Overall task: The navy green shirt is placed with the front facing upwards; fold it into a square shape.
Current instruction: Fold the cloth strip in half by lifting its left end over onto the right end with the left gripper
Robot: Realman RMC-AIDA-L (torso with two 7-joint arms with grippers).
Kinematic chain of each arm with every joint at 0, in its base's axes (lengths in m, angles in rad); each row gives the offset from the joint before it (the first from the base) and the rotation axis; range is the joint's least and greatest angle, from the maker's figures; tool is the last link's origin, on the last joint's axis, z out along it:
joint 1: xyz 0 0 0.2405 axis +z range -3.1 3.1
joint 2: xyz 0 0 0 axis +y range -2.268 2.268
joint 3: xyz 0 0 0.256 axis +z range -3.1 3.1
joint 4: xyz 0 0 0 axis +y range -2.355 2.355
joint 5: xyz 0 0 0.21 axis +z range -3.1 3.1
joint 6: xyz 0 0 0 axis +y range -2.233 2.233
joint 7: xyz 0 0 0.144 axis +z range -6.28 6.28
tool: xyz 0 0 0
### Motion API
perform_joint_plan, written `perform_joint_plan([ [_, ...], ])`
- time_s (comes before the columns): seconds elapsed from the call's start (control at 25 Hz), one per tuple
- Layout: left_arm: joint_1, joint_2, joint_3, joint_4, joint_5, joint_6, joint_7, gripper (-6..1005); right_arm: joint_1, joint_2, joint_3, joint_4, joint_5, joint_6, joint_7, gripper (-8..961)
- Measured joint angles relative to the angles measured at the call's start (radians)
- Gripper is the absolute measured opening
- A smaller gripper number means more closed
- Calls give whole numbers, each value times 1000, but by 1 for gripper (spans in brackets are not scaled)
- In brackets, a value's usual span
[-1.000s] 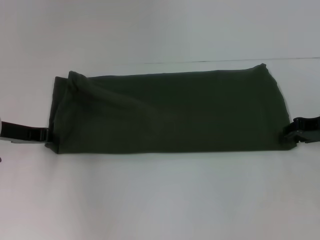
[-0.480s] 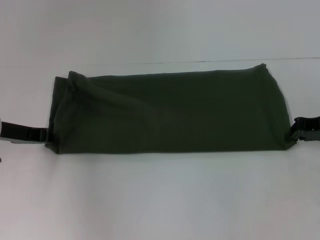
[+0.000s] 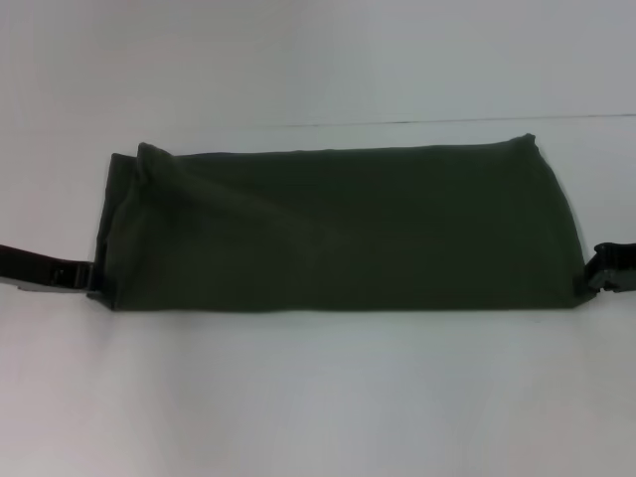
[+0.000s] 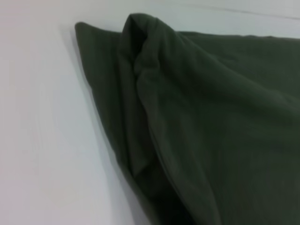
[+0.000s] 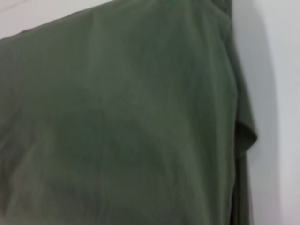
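Shirt (image 3: 338,229) stretched wider | left hand (image 3: 87,276), right hand (image 3: 588,278) farther out | grip: cannot tell

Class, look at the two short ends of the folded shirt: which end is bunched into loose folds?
The end by the left gripper: there the navy green shirt shows ridged, overlapping layers. The end by the right gripper lies smoother.

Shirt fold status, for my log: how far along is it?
Done: the navy green shirt is already folded into a long band across the table, print hidden. In hand: the left gripper and right gripper sit at its two near end corners. Left: folding the band crosswise into a square.
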Motion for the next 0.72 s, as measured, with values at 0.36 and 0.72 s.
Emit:
perform_joint_plan([
  [0.36, -4, 18, -11, 69, 87, 195, -21, 10, -6, -40, 0, -10, -35, -212, -23, 20],
  [0.72, -6, 22, -12, 104, 198, 423, -30, 11, -6, -33, -2, -11, -194, -348, -62, 19],
])
